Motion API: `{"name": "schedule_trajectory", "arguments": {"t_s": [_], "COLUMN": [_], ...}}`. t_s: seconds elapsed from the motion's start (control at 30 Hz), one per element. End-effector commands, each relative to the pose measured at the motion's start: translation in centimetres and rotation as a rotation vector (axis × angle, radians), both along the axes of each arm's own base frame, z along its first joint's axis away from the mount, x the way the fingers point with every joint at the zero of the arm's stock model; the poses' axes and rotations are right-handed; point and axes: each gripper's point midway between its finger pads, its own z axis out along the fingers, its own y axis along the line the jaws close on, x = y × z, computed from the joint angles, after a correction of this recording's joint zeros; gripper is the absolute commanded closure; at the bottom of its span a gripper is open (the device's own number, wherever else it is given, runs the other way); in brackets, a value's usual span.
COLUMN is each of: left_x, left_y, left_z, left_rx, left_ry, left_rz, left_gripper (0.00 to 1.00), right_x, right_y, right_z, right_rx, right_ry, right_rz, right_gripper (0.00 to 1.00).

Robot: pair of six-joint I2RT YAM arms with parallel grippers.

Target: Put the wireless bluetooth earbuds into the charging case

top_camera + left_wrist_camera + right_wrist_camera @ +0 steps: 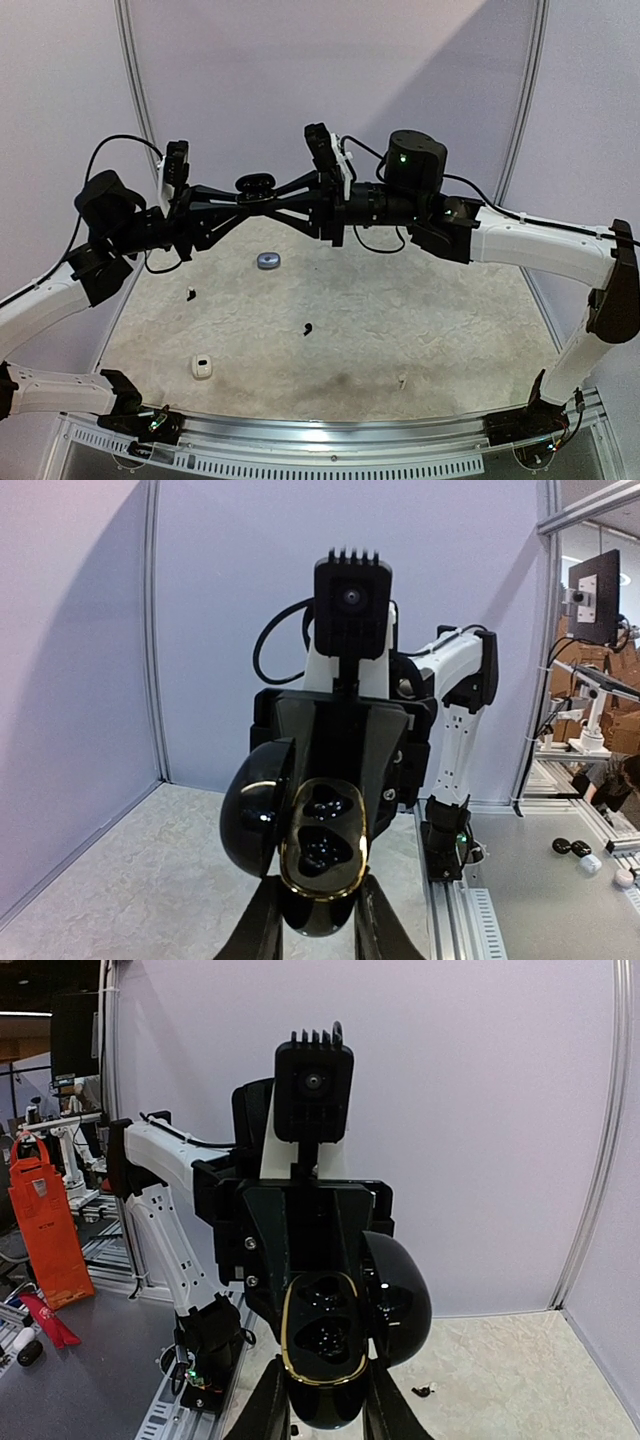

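Observation:
A glossy black charging case (256, 186) with a gold rim is held high above the table between both arms, lid swung open. My left gripper (247, 198) and right gripper (272, 198) meet at it from opposite sides, each shut on its lower body. In the left wrist view the case (322, 840) sits between my left gripper (318, 925) fingers; both wells look empty. The right wrist view shows the same case (322, 1345) in my right gripper (327, 1408). Black earbuds (190, 293) (307, 328) and a pale bud (402, 380) lie on the table.
A silvery-grey case (268, 260) lies on the table mid-back and a white case (202, 367) at the front left. A black bud (422, 1391) shows on the table in the right wrist view. White walls enclose the back and sides; a metal rail (330, 440) runs along the front.

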Motion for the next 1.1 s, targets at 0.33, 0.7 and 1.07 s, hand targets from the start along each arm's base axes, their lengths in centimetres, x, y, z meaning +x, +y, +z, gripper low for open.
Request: {"name": "schedule_trajectory", "arguments": {"t_s": [0.33, 0.7, 1.07], "left_x": [5.6, 5.2, 5.2], "left_y": [4.9, 6.9, 6.8], "left_z": [-5.0, -7.2, -7.8], "left_rx": [0.075, 0.146, 0.151], "left_ry": [0.155, 0.071, 0.074], "left_rz": [0.423, 0.516, 0.509], "left_gripper": [1.00, 1.00, 1.00], "right_x": [11.9, 11.7, 8.8], "right_y": [-4.2, -5.4, -2.3], "right_z": [-11.0, -27.7, -37.1], "right_rx": [-0.357, -0.938, -1.200], "right_ry": [0.624, 0.863, 0.853], "right_rz": [-0.698, -1.015, -0.899], "right_gripper": [0.52, 0.44, 0.53]}}
